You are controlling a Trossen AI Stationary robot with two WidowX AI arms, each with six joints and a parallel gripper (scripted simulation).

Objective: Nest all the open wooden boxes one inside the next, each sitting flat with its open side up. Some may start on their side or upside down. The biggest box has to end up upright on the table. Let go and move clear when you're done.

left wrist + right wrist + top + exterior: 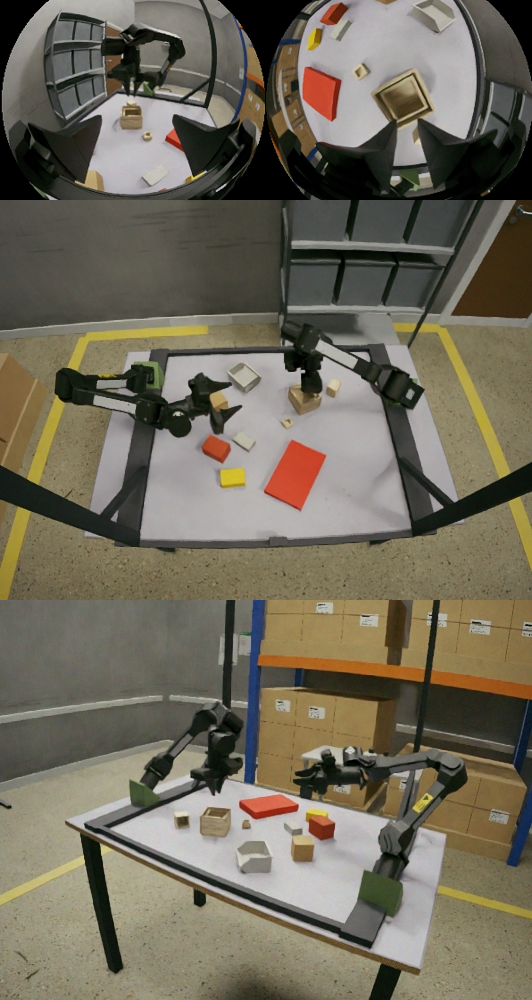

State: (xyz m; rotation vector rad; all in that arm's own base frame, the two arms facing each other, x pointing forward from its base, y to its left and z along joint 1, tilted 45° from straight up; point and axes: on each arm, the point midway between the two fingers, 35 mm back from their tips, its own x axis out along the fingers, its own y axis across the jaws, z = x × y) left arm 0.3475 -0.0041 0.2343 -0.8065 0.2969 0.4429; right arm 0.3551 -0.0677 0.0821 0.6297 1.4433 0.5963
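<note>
The biggest wooden box (306,405) (214,825) (131,122) stands upright, with a smaller box (403,99) nested inside it, open side up. A small wooden box (333,388) (181,820) lies on its side beside it, mostly hidden by a finger in the right wrist view. A tiny box (287,423) (246,824) (147,136) (361,71) sits apart, its hollow facing up. My right gripper (407,122) is partly open and empty, pointing down above the biggest box's area. My left gripper (236,395) (138,119) is wide open and empty, held above the table away from the boxes.
A grey open bin (244,377) (255,857) stands near the back edge. A wooden cube (302,849), a red block (216,449), a grey block (244,441) and a yellow block (233,477) lie around the left arm's side. A red slab (296,475) (320,94) lies flat.
</note>
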